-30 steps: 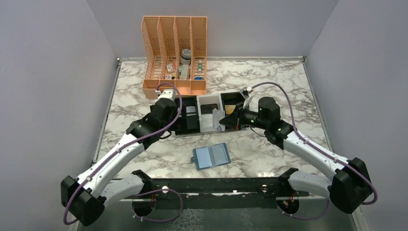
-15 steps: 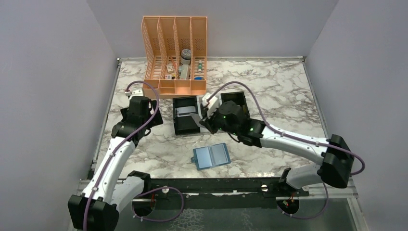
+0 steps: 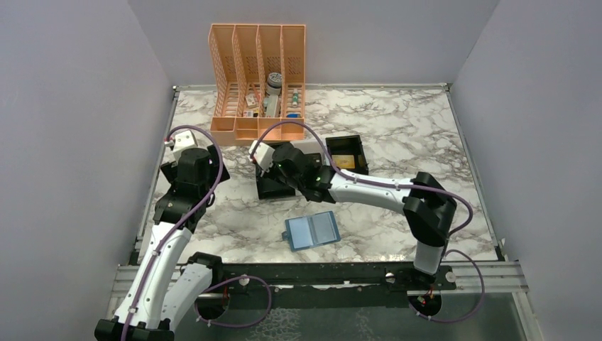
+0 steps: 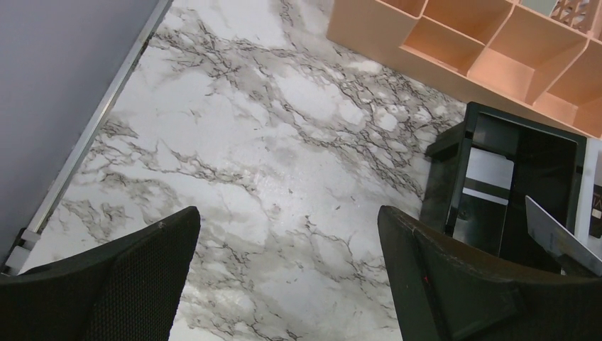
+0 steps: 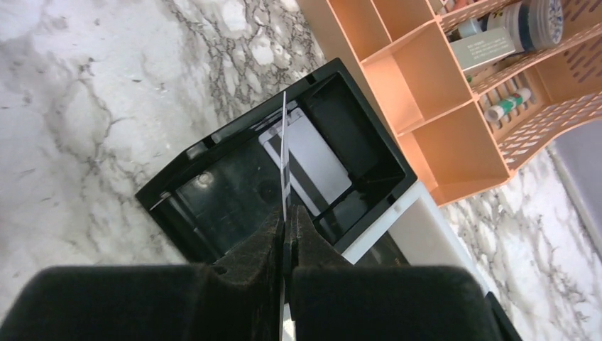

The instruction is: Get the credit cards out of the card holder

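Note:
The light-blue card holder [image 3: 312, 229] lies open and flat on the marble, near the front centre. My right gripper [image 3: 284, 177] [image 5: 285, 213] is shut on a thin card [image 5: 284, 153], seen edge-on, over the left black compartment of the tray [image 5: 213, 181]. That card's grey corner also shows in the left wrist view [image 4: 561, 231]. A pale grey card [image 5: 312, 160] lies flat inside that compartment. My left gripper [image 3: 195, 170] [image 4: 287, 220] is open and empty over bare marble, left of the tray [image 4: 454, 177].
The black-and-white tray [image 3: 353, 142] sits mid-table; its right compartment holds a yellowish card [image 3: 341, 161]. An orange file organiser [image 3: 259, 78] with small items stands behind it. Grey walls close in on the table at left, right and back.
My right arm has swung left with the card, from over the tray's middle to over its left compartment. My left arm has drawn back left, away from the tray.

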